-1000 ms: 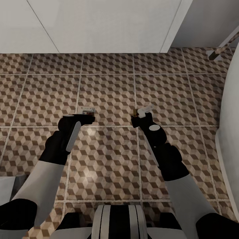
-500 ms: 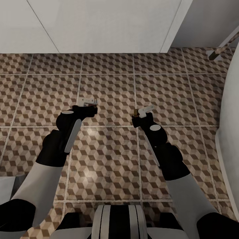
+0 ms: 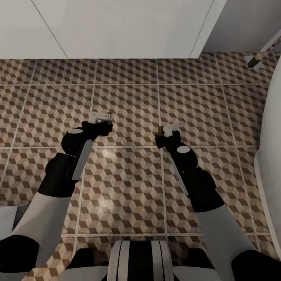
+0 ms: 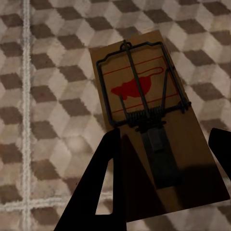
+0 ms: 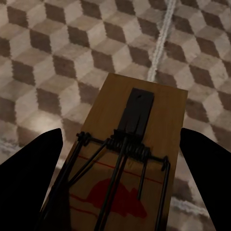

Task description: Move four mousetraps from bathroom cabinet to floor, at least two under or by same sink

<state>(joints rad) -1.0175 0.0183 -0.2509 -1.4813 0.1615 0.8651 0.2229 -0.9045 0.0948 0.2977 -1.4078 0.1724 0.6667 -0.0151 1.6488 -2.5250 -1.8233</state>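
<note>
Two mousetraps are in hand over the cube-patterned bathroom floor (image 3: 128,179). My left gripper (image 3: 102,124) is shut on one mousetrap (image 3: 99,116). In the left wrist view that tan board (image 4: 139,86), with its wire and red mouse print, sits between the dark fingers (image 4: 103,183) of the left gripper (image 4: 166,131). My right gripper (image 3: 166,134) is shut on a second mousetrap (image 3: 171,127). The right wrist view shows this board (image 5: 139,103) clamped by its sides in the right gripper (image 5: 121,131). The white bathroom sink vanity (image 3: 117,27) runs along the far side, a tile or two beyond both grippers.
A curved white fixture (image 3: 271,148) fills the right edge, close to my right arm. A slanted pale bar (image 3: 261,54) stands at the far right corner. Another white object (image 3: 8,222) sits at the lower left. Open tiles lie between the grippers and the vanity.
My left arm has reached forward toward the vanity, carrying its mousetrap. The right gripper has barely moved. The view has shifted slightly.
</note>
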